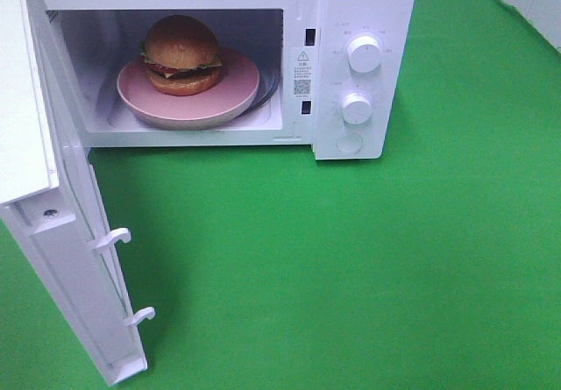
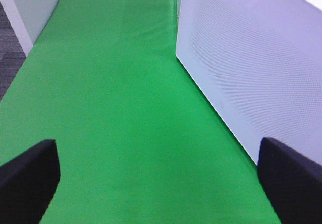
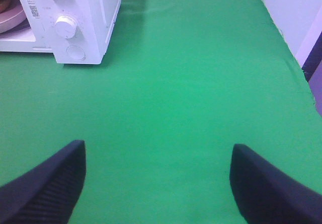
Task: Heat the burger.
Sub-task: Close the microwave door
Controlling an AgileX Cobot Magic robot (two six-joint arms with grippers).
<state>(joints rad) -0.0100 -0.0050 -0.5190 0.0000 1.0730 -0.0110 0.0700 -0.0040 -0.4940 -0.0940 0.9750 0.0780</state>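
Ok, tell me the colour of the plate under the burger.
Pink; the plate under the burger shows best in the exterior high view.

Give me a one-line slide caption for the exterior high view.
Burger on a pink plate inside the white microwave, door wide open, on green cloth.

White microwave (image 1: 386,13), door (image 1: 79,276) open; pink plate (image 1: 241,88) inside; green cloth (image 1: 351,258).

Warning sticker (image 1: 302,73) on microwave (image 1: 386,4) front frame, right of cavity opening: triangle hazard sign on top, lines of small print beneath, QR code at bottom; print too small to read. Tiny markings ring upper knob (image 1: 364,54) and lower knob (image 1: 356,108); illegible.
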